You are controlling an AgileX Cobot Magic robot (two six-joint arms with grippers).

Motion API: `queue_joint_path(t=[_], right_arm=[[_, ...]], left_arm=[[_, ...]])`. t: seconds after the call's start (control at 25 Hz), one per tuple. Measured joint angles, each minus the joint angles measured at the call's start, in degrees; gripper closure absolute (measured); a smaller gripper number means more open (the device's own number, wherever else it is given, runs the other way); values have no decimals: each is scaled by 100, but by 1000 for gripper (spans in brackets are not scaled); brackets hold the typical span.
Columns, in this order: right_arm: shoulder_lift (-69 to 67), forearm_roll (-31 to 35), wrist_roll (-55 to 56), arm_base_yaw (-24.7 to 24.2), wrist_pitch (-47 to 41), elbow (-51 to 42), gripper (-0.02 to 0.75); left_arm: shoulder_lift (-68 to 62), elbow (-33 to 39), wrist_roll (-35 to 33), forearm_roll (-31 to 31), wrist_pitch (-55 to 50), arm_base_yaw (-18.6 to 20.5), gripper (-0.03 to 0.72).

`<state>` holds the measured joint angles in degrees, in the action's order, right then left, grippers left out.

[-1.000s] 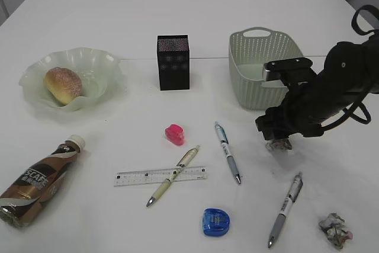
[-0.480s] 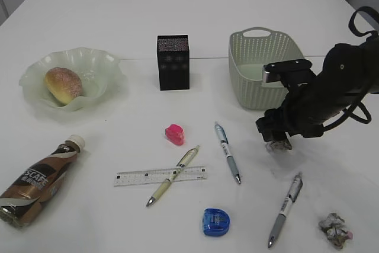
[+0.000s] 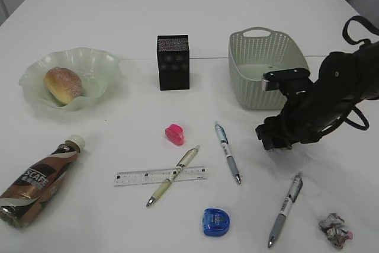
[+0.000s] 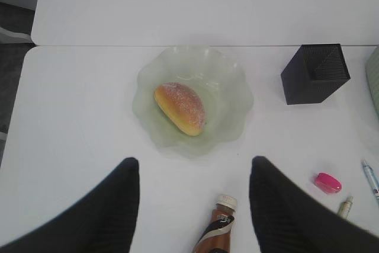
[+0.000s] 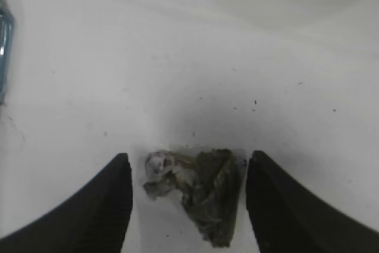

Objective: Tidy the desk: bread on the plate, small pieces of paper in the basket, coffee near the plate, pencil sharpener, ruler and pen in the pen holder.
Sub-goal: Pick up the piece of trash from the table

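A crumpled piece of paper [image 5: 204,197] lies on the table between the open fingers of my right gripper [image 5: 189,158]; gaps show on both sides. In the exterior view the right gripper [image 3: 275,142] is low in front of the green basket [image 3: 266,57] and hides that paper. A second paper ball [image 3: 334,230] lies front right. The bread [image 3: 62,84] is on the glass plate [image 3: 95,63]. The coffee bottle [image 3: 38,179] lies front left. My left gripper [image 4: 193,161] is open and empty, high above the coffee [image 4: 219,229].
The black pen holder [image 3: 173,62] stands at mid-back. A pink sharpener [image 3: 174,134], a ruler [image 3: 136,177] under a beige pen [image 3: 173,176], a blue pen [image 3: 227,152], a grey pen [image 3: 285,202] and a blue sharpener [image 3: 215,221] lie in the middle front.
My right gripper has come down over the paper, which showed under it before and is now hidden in the exterior view. Nothing else has moved.
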<state>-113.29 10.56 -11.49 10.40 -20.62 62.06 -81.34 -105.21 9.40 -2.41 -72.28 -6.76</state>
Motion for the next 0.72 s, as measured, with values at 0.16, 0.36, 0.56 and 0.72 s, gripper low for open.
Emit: queue_joint_path(t=[0.16,0.36,0.56,0.72], right_arm=[[-99,0,0,0,0,0,287],[-120,0,0,0,33,22,292],[-134,-10,0,0,37,22,422],[-134,73,21,-13,-44,34,547]], left_arm=[[0,0,0,0,0,0,255],[0,0,0,0,0,0,255],[0,0,0,0,0,0,255],[0,0,0,0,0,0,255]])
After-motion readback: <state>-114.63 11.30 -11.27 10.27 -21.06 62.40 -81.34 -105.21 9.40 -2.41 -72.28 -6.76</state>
